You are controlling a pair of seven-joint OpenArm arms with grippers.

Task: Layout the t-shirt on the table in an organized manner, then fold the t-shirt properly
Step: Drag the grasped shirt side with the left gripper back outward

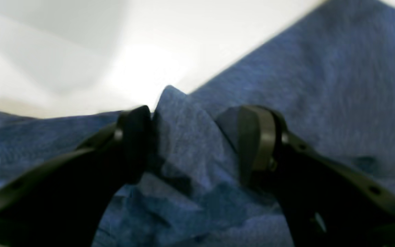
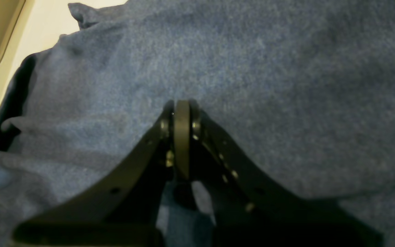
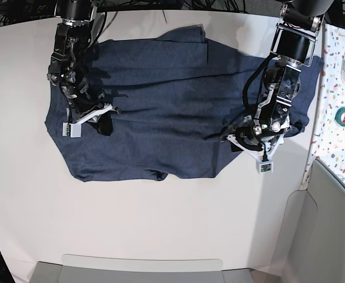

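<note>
Closest to you in the left wrist view, your left hand (image 1: 194,137) stands with its fingers wide apart, and a raised fold of the t-shirt (image 1: 321,103) pokes up in the gap between them; the cloth touches the inner face of one finger (image 1: 135,137), but the other stands clear of it, so nothing is clamped. More blue fabric lies under and beyond this hand, with the white desk (image 1: 81,51) past the shirt's edge ahead of the fingertips.

In the right wrist view, your right hand (image 2: 182,113) has its fingers pressed fully together, tips down on the shirt (image 2: 252,68). You cannot tell from here whether any cloth is pinched between them. Fabric spreads on every side of this hand, with a sliver of desk (image 2: 46,27) far off ahead.

From the base view, the shirt (image 3: 161,112) lies spread plain side up between both hands, the left hand (image 3: 246,137) at one side edge, the right hand (image 3: 96,112) over the opposite side, wrinkles running across the middle.
</note>
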